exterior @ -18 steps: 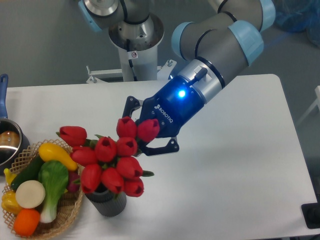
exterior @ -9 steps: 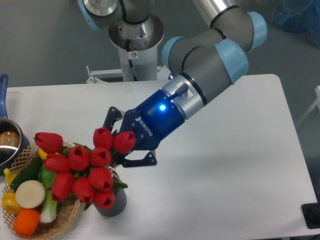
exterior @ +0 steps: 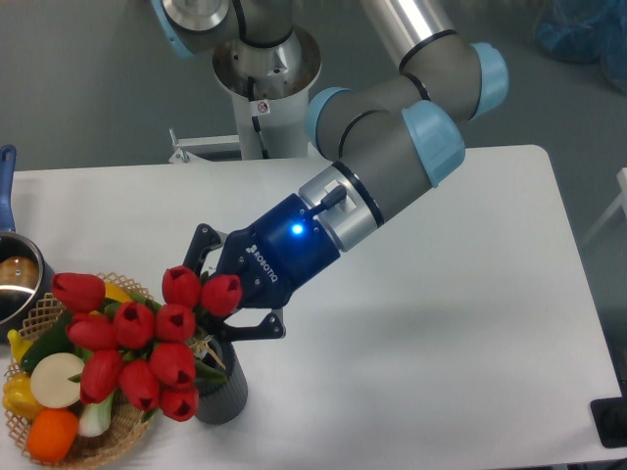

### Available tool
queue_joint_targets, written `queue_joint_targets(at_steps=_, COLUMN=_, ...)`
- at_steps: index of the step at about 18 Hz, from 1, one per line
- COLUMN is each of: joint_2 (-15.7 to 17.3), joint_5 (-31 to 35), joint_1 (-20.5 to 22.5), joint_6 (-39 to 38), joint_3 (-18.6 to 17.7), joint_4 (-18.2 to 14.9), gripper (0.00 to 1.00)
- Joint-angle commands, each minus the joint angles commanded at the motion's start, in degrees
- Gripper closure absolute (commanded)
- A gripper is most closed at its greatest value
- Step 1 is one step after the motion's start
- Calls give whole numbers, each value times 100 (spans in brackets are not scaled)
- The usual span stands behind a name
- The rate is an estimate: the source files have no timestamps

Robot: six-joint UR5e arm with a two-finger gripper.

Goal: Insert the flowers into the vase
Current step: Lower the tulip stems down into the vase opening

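The flowers (exterior: 147, 343), a bunch of red tulip buds with green stems, hang tilted to the left over the basket and the vase. My gripper (exterior: 223, 297) is shut on their stems, its fingers partly hidden behind the top buds. The vase (exterior: 220, 389), a small dark grey ribbed cylinder, stands at the table's front left, directly below the gripper. Its left side and rim are partly covered by the buds. I cannot tell whether the stems' ends are inside it.
A wicker basket (exterior: 118, 439) with toy vegetables and fruits sits at the front left, touching distance from the vase. A pot (exterior: 15, 274) with a blue handle stands at the left edge. The robot's base column (exterior: 260, 88) rises behind the table.
My gripper has carried the flowers left and down, from in front of the vase to mostly left of it. The buds now overhang the basket.
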Motion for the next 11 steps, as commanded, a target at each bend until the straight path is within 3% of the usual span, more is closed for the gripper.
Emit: queue_joint_targets(at_steps=11, joint_2=-150, joint_5=53, joint_1=-97, joint_6=229, joint_3=-193, joint_4=0, gripper=92)
